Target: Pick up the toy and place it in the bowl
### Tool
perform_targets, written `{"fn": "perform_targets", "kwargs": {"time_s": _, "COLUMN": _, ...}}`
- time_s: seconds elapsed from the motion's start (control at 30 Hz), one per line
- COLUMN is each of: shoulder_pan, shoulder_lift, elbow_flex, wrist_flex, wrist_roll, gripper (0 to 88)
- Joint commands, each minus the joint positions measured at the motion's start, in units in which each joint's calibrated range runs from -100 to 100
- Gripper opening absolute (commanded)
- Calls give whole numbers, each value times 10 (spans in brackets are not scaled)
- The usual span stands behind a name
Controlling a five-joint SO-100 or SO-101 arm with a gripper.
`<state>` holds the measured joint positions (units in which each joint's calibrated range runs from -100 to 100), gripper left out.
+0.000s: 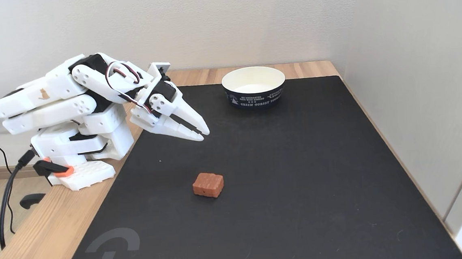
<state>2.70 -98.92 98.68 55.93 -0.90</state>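
Wooden tabletop (40,244) is carrying a black mat (283,174) in the fixed view. Near the mat's middle the toy (208,185) is lying free, ready for grasping. Above it the hand (203,134) is hovering, fingers pressed together. Behind, the bowl (253,86) is waiting empty.

The white plastic five-joint arm (70,96) sits folded low over its base at the left of the fixed view, upper links stacked almost flat. The wrist tips forward and down to the right. The white two-finger gripper (203,133) points down-right, hanging in the air, fingers drawn nearly together with just a thin dark slit between them, holding nothing.
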Motion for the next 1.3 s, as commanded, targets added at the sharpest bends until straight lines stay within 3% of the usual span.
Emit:
{"fn": "perform_targets", "kwargs": {"time_s": 0.0, "shoulder_pan": 3, "shoulder_lift": -6, "elbow_flex": 2, "wrist_flex": -4, "wrist_roll": 0, "gripper": 39}}
{"fn": "perform_targets", "kwargs": {"time_s": 0.53, "shoulder_pan": 4, "shoulder_lift": -6, "elbow_flex": 2, "wrist_flex": -4, "wrist_roll": 1, "gripper": 44}}
{"fn": "perform_targets", "kwargs": {"time_s": 0.6, "shoulder_pan": 2, "shoulder_lift": -6, "elbow_flex": 2, "wrist_flex": -4, "wrist_roll": 3, "gripper": 104}}
{"fn": "perform_targets", "kwargs": {"time_s": 0.63, "shoulder_pan": -2, "shoulder_lift": -6, "elbow_flex": 2, "wrist_flex": -4, "wrist_roll": 3, "gripper": 165}}
{"fn": "perform_targets", "kwargs": {"time_s": 0.67, "shoulder_pan": -7, "shoulder_lift": -6, "elbow_flex": 2, "wrist_flex": -4, "wrist_roll": 4, "gripper": 308}}
{"fn": "perform_targets", "kwargs": {"time_s": 0.77, "shoulder_pan": -16, "shoulder_lift": -6, "elbow_flex": 2, "wrist_flex": -3, "wrist_roll": 4, "gripper": 460}}
{"fn": "perform_targets", "kwargs": {"time_s": 1.07, "shoulder_pan": -17, "shoulder_lift": -2, "elbow_flex": -10, "wrist_flex": 5, "wrist_roll": -7, "gripper": 470}}
{"fn": "perform_targets", "kwargs": {"time_s": 1.27, "shoulder_pan": -14, "shoulder_lift": 25, "elbow_flex": -93, "wrist_flex": 55, "wrist_roll": -109, "gripper": 470}}
